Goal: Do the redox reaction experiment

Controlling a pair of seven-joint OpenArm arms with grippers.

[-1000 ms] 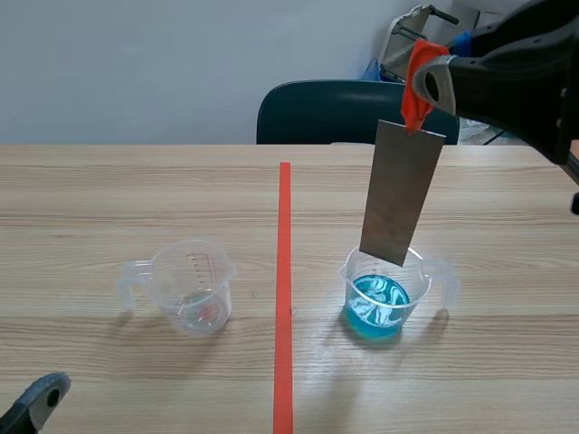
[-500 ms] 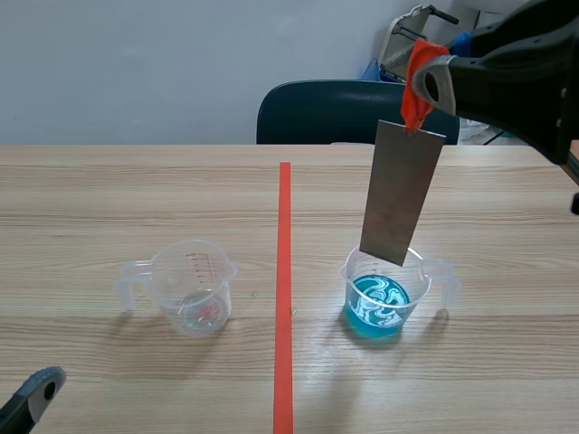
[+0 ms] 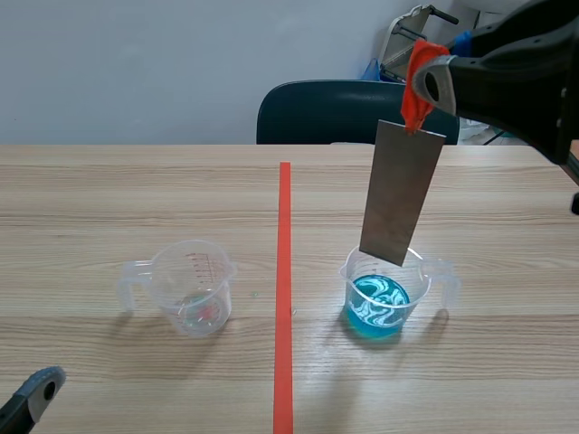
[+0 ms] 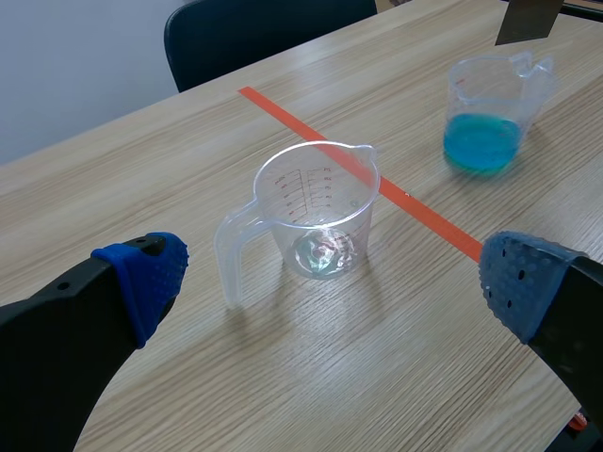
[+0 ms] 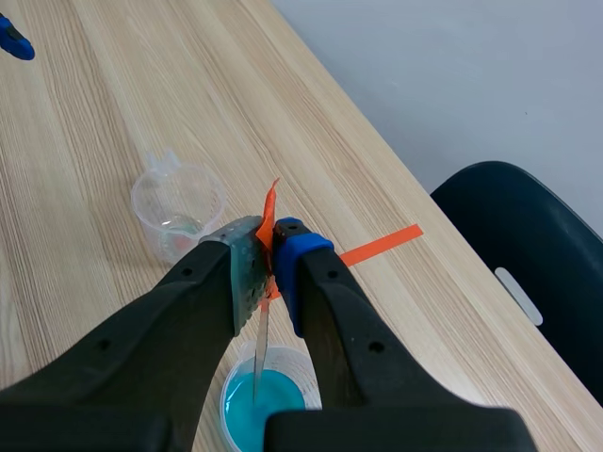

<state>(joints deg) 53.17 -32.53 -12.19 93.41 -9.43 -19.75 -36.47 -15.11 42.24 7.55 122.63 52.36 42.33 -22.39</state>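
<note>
Left gripper point(image 4: 336, 282): released, fingers wide, low, nearest us.
Cups: we count two, an empty measuring cup point(image 3: 193, 287) and a cup of blue solution point(image 3: 384, 298).
Metal strip point(image 3: 402, 192): one, hanging over the blue solution, lower edge near the rim.
Handling: we judge it thin, stiff, slippery; take the orange-taped top.
Right gripper point(image 5: 268, 268): clenched on that top.

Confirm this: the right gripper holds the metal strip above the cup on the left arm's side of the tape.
Wrong cup. The right gripper holds the metal strip above the cup of blue liquid on its own side of the tape, per the scene view.
</note>
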